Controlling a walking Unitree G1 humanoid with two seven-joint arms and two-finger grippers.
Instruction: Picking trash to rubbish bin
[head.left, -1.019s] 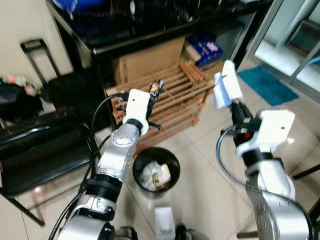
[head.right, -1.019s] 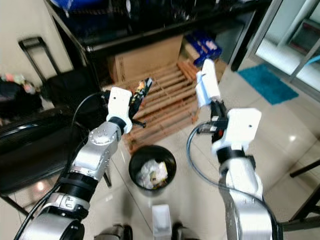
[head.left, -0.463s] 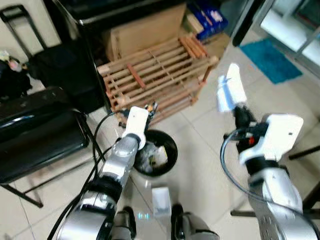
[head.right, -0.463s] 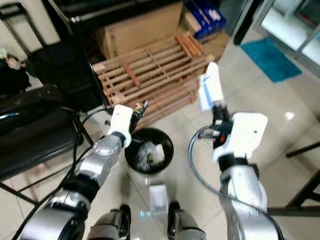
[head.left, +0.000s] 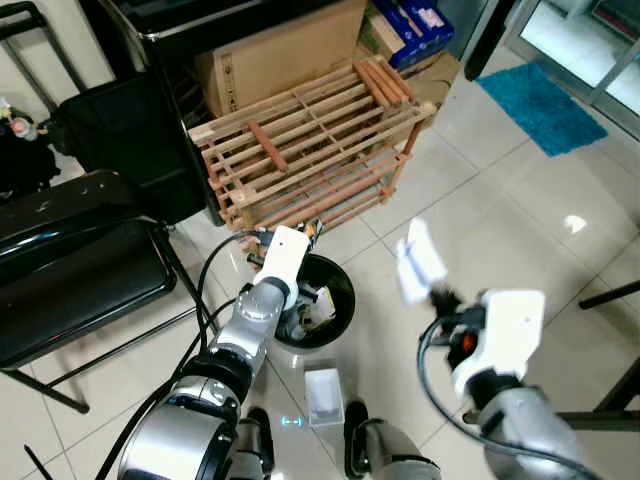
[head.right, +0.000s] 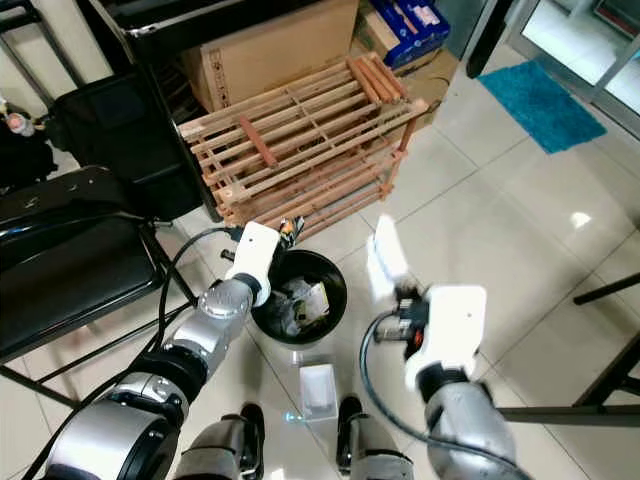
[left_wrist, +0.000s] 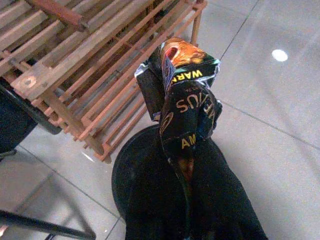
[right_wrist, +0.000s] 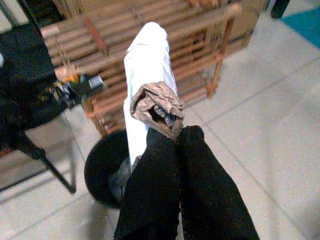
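A round black rubbish bin (head.left: 346, 291) stands on the tiled floor with crumpled trash inside. My left gripper (head.left: 302, 240) is shut on a black snack wrapper with orange print (left_wrist: 187, 100) and hangs at the bin's far left rim (left_wrist: 122, 170). My right gripper (head.left: 436, 297) is shut on a white rolled paper wrapper (head.left: 415, 262) with a crumpled brown end (right_wrist: 155, 106). It holds this pointing forward and slightly down to the right of the bin (right_wrist: 100, 167), above the floor.
A wooden slatted rack (head.left: 310, 140) lies just behind the bin, with a cardboard box (head.left: 285, 50) behind it. A black chair (head.left: 80, 270) stands on the left and a blue mat (head.left: 545, 100) at the far right. A small white box (head.left: 325, 395) lies between my feet.
The camera has tilted down toward the floor. My left gripper has dropped with the wrapper from in front of the rack to the bin's rim. The right gripper has lowered toward the bin.
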